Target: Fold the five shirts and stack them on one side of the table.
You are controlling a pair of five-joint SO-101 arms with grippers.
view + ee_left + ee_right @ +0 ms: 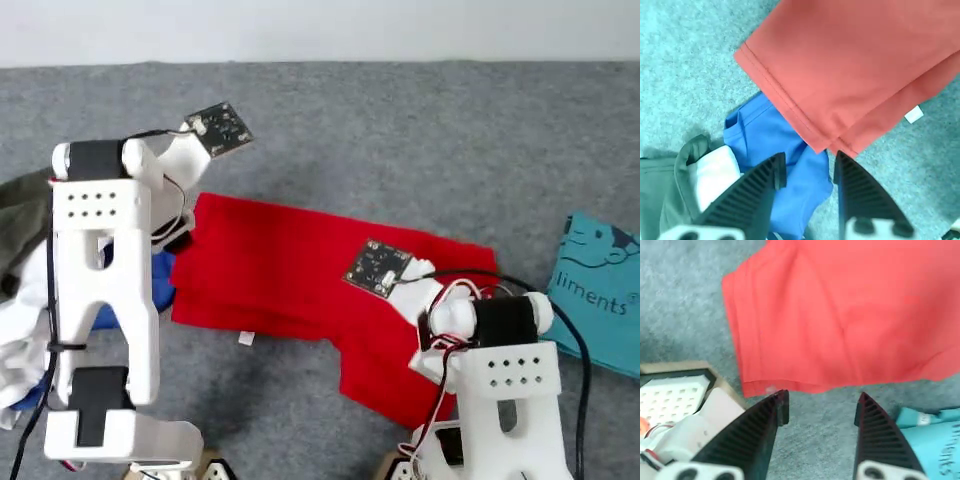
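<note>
Grey felt table (400,130) under both arms, and I've got the red shirt (290,270) spread across the middle, lying flat. At its left end the blue shirt (765,135) pokes out from under the red corner, with a green shirt (20,215) and a white shirt (15,345) bunched beside it at the table's left edge. Over on the far right sits the teal shirt (600,290), apart from the red one. My left gripper (807,162) hangs over that red corner where two hemmed layers meet, jaws spread, nothing between them. My right gripper (822,400) hovers at the red shirt's right end, by its edge, jaws wide and empty too.
</note>
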